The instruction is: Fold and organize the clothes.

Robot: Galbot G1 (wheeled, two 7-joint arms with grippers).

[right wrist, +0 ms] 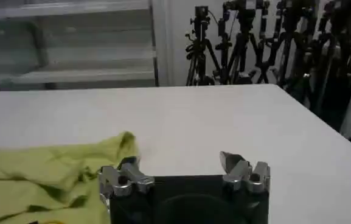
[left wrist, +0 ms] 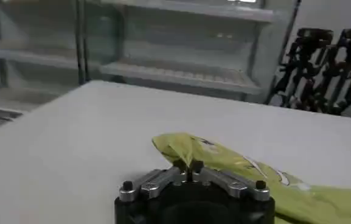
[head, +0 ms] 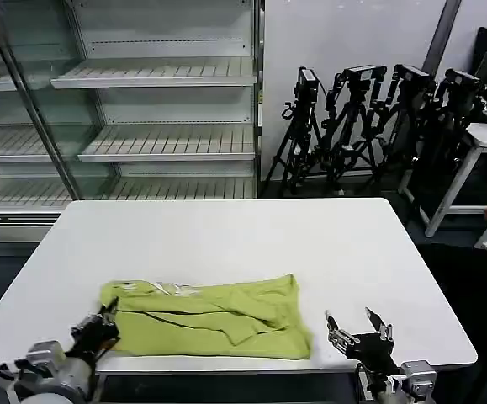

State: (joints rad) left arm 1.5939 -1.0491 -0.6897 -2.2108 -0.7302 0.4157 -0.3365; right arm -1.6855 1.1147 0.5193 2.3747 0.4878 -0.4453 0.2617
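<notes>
I am looking down at a white table [head: 226, 236] with the lime T-shirt [head: 209, 316] lying near its front edge, folded into a long, rumpled band running across from my left toward my right. My left claw [head: 108, 318] is sitting at the shirt's left end, just at the front corner of the fabric. In the left wrist view, its fingertips [left wrist: 187, 165] are standing together, pressed tip to tip, with the shirt's [left wrist: 236, 164] raised end just beyond them; I cannot tell whether any cloth is pinched between them or whether they are merely touching the fabric. My right claw [head: 359, 326] is resting over the table near its front edge, just beside the shirt's right end and apart from it. Its two fingers are standing wide apart with bare table top showing between them, and they are holding nothing. In the right wrist view, that claw [right wrist: 184, 167] is showing the same spread, one finger [right wrist: 126, 167] lying close to the crumpled edge of the shirt [right wrist: 47, 176], the other [right wrist: 233, 163] over bare table. Behind the table, glass-fronted shelves [head: 142, 109] are standing at the back left and a row of black tripods [head: 369, 126] at the back right.
</notes>
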